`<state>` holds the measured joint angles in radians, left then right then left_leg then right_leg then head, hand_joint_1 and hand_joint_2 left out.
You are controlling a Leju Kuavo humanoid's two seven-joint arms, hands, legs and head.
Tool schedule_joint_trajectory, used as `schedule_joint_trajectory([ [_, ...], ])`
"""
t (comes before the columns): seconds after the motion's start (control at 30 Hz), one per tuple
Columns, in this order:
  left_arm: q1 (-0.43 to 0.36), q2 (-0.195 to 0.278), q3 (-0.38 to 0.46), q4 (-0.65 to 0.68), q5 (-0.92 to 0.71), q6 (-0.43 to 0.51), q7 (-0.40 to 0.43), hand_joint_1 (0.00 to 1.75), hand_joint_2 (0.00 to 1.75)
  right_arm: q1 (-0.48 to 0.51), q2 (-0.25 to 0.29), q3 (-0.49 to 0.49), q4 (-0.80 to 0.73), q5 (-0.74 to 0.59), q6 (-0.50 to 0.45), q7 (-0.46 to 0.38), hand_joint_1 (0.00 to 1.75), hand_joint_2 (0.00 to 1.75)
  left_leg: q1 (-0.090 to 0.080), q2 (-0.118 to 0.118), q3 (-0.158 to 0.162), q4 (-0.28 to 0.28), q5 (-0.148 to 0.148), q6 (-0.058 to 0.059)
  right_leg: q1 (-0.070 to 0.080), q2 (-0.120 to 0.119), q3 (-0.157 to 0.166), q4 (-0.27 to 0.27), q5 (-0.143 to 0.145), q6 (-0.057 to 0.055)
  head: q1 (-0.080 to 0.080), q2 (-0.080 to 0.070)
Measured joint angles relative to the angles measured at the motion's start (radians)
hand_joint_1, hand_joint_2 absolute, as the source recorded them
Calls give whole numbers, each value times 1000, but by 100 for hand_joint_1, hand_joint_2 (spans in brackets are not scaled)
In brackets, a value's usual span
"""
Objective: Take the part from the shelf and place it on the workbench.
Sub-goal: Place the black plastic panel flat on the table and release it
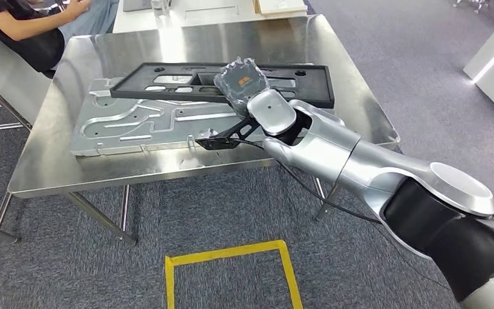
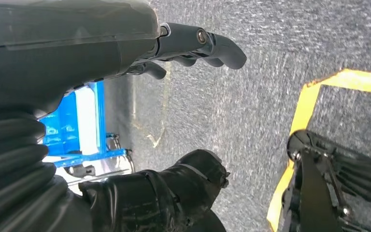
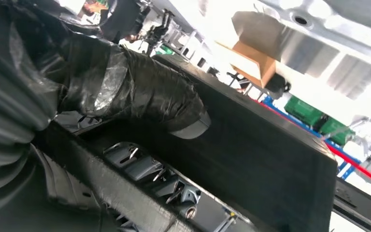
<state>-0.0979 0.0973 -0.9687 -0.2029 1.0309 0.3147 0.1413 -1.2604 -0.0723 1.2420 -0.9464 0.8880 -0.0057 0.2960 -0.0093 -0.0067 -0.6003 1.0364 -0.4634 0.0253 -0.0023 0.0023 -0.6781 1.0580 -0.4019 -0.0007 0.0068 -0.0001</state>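
Reaching from the lower right across the near edge of the steel workbench (image 1: 45, 174): right arm (image 1: 360, 161), silver and black. At its end, right hand (image 1: 241, 80), wrapped in a clear cover, at the black plastic part (image 1: 309, 87). In the right wrist view, taped thumb (image 3: 140, 92) pressed against the part's dark surface (image 3: 270, 159); whether the fingers clamp it, cannot tell. Black part long and slotted, above the far half of a stamped aluminium panel (image 1: 122, 125) on the workbench, overhanging the panel's right end. Seated at the table's far left corner, a person in a dark top (image 1: 19, 32). On the grey carpet below the table, a yellow tape square (image 1: 231, 270). Hanging over the same carpet, left hand (image 2: 193, 46), fingers curled in, holding nothing.
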Motion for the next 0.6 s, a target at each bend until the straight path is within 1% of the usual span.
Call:
schedule_joint_trajectory([
  [0.07,-1,0,0,0,2,-1,2,0,175,0,10,0,9,-3,-1,-7,175,175,0,1,-2,1,-4,-7,4,2,3,-9,-5,-5,-1,0],
  [0.13,0,-1,-1,0,4,-2,7,0,175,1,15,0,16,-7,-1,-12,175,175,2,1,-3,5,-12,-16,1,2,11,-14,-7,-12,-1,0],
  [0.17,0,-1,-1,0,5,-3,10,0,175,1,17,0,19,-9,-1,-13,175,175,3,1,-12,26,-25,-22,-2,1,16,-18,-8,-16,-2,0],
  [0.2,0,-1,-3,0,5,-4,12,0,175,1,20,0,22,-11,-1,-14,175,175,4,1,-31,66,-44,-28,-5,1,21,-20,-10,-19,-3,0],
  [0.23,0,-1,-4,0,5,-4,15,0,175,2,23,0,25,-13,-1,-14,175,175,6,1,-60,125,-68,-33,-5,1,25,-21,-13,-22,-5,0],
  [0.27,0,-1,-6,0,5,-4,18,0,175,4,25,0,28,-15,0,-15,175,175,8,1,-98,193,-92,-38,-5,2,28,-21,-16,-25,-6,0],
  [0.3,0,0,-7,0,5,-4,21,0,175,8,27,1,32,-16,0,-15,175,175,10,1,-132,248,-104,-41,-5,2,32,-21,-19,-26,-6,0],
  [0.33,1,0,-8,0,5,-5,23,0,175,13,28,2,36,-16,1,-15,175,175,11,2,-154,274,-99,-43,-5,3,38,-21,-23,-26,-6,0],
  [0.37,3,0,-8,0,6,-7,24,0,175,17,29,4,39,-16,2,-15,175,175,12,2,-156,259,-72,-44,-5,4,45,-21,-28,-25,-6,0],
  [0.4,4,0,-8,0,6,-9,24,0,175,21,29,6,42,-17,2,-15,175,175,12,2,-138,206,-30,-42,-5,5,53,-21,-33,-24,-6,0],
  [0.43,5,0,-8,0,7,-11,25,0,175,22,30,7,45,-17,2,-15,175,175,12,2,-109,132,14,-39,-5,6,61,-21,-38,-22,-6,0],
  [0.47,5,1,-8,0,8,-13,25,0,175,22,32,7,47,-17,2,-15,175,175,10,1,-78,66,44,-34,-3,7,67,-22,-43,-20,-6,0],
  [0.5,5,2,-9,0,8,-15,25,0,175,20,34,7,50,-17,2,-15,175,175,7,1,-55,18,58,-29,-2,8,71,-22,-46,-16,-6,0],
  [0.53,4,3,-10,0,8,-16,24,0,175,20,36,7,53,-18,2,-16,175,175,4,1,-42,-6,59,-25,-2,8,73,-24,-48,-12,-5,0],
  [0.57,3,3,-10,0,8,-17,23,0,175,20,37,8,56,-18,3,-17,175,175,1,1,-36,-13,52,-21,-2,9,73,-26,-48,-7,-5,0],
  [0.6,1,4,-11,0,8,-18,22,0,175,20,39,8,59,-18,3,-19,175,175,2,1,-31,-20,52,-16,-1,9,74,-28,-50,-2,-5,0],
])
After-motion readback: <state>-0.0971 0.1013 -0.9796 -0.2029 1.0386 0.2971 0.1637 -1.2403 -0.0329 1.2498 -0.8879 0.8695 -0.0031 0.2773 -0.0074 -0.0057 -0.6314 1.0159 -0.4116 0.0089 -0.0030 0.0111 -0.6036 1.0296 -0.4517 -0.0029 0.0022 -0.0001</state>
